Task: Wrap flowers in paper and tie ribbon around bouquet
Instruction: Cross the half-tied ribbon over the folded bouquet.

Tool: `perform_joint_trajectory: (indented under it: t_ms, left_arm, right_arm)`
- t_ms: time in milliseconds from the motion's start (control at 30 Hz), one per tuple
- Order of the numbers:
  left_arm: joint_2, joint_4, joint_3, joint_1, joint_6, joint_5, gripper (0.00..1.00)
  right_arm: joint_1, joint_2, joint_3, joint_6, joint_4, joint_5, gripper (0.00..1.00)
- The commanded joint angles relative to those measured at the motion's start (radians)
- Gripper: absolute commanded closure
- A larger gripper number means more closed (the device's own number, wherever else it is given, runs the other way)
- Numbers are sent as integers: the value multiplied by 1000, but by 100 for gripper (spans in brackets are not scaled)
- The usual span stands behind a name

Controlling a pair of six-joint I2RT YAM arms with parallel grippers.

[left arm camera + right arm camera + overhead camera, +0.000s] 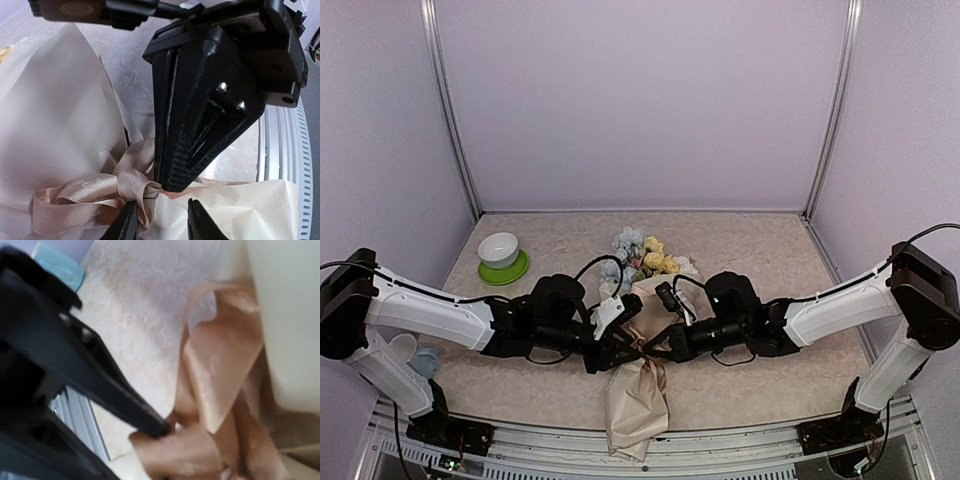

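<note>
Meeting low over the bouquet (638,400), right pincer (652,352) pinches ribbon (90,192), left pincer (162,216) slightly parted

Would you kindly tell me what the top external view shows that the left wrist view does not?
Only the top external view shows the flowers in full, a white bowl on a green saucer, and both whole arms. Only the left wrist view shows, close up, the left claw standing open and the right claw shut on the ribbon by its knot. Both show the paper and the ribbon.
</note>
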Motion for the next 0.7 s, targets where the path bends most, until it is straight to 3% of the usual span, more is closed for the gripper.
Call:
perform_joint_trajectory:
  t_ms: [0, 133, 200, 300, 400, 467, 667]
  left_arm:
    - [19, 51, -16, -8, -13, -35, 64]
    - [36, 54, -7, -28, -19, -88, 51]
    - [42, 66, -5, -43, -24, -107, 50]
    - [49, 89, -6, -60, -44, -123, 51]
    - [58, 106, -16, -66, -57, -141, 62]
    - [66, 80, -7, -66, -50, -172, 68]
    - [16, -2, 3, -67, 20, -131, 68]
  right_arm:
    - [11, 6, 18, 42, 47, 27, 100]
    - [13, 26, 12, 71, 98, 12, 100]
    - [15, 36, 9, 85, 117, 6, 100]
    - [22, 40, 7, 99, 137, 12, 100]
    - [24, 23, 5, 97, 107, 32, 100]
    - [21, -20, 10, 73, 42, 59, 100]
    - [-3, -98, 161, -85, -415, 205, 100]
